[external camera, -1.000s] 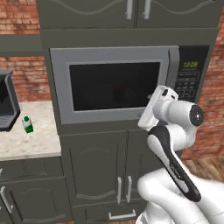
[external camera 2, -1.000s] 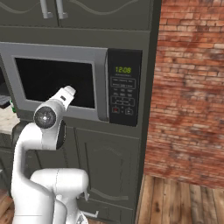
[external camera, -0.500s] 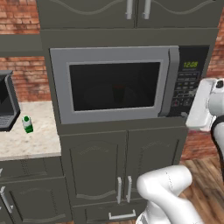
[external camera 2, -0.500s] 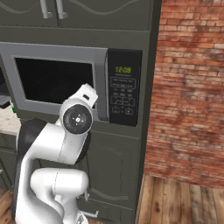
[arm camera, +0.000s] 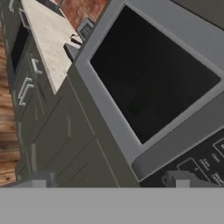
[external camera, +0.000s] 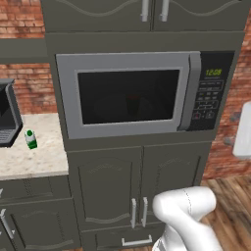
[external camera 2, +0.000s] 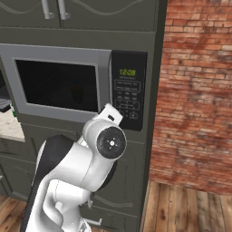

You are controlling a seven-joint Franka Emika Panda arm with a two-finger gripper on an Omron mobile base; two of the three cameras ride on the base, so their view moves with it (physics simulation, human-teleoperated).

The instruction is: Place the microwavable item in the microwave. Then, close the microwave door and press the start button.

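- The pincer [arm camera: 109, 178], jaws spread wide and carrying nothing, is swinging rightward off the microwave door [external camera: 128, 94], now shut.
- At its 4 o'clock, the keypad panel [arm camera: 199, 164] is nearing, so pressing start is likely next.
- The microwavable item is presumably sitting behind the dark glass; I cannot tell.

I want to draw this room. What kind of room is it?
A kitchen, most likely. A built-in microwave sits among dark cabinets, and a pale counter beside it holds a small green-capped carton.
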